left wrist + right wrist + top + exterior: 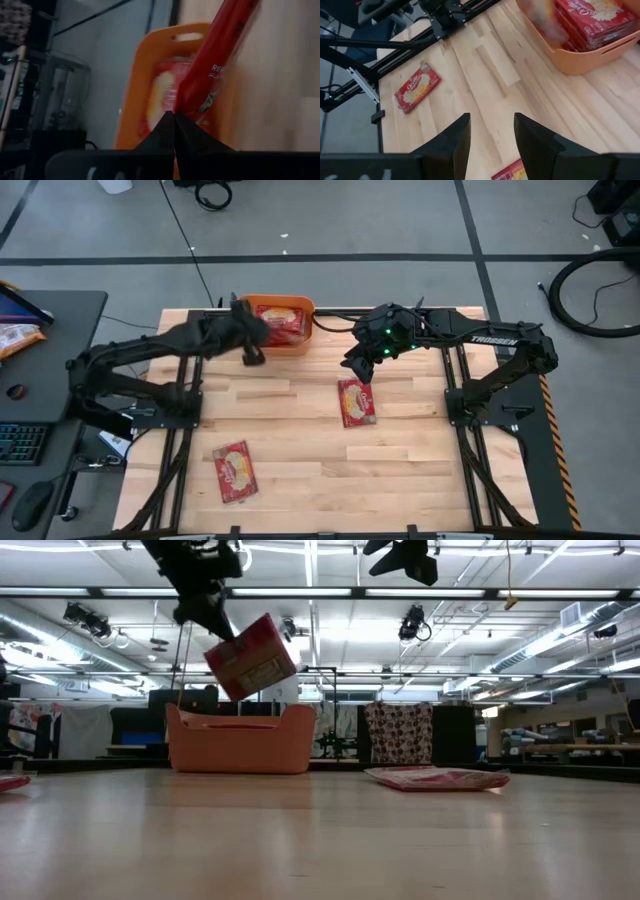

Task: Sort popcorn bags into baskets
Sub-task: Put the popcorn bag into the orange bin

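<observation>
My left gripper (252,352) is shut on one red popcorn bag (250,658) and holds it in the air just in front of the orange basket (275,338). The basket stands at the table's far edge, with red bags (595,20) lying flat inside. My right gripper (361,370) hovers open above a bag (356,402) lying flat at mid-table. Another bag (234,471) lies flat near the near-left corner. In the right wrist view the open fingers (490,135) frame bare wood, with that far bag (417,88) beyond. My left gripper pinches the bag by one edge (182,107) between its two shut fingers, coming from above. The bag is lifted clear and hangs tilted below the fingers (210,618), its lower edge near the height of the basket's rim (240,720).
Dark arm bases and frame rails (160,405) stand on the table's left and right sides. A side desk on the left holds an orange-and-white packet (15,335), a keyboard and a mouse. Open wood lies between the two loose bags.
</observation>
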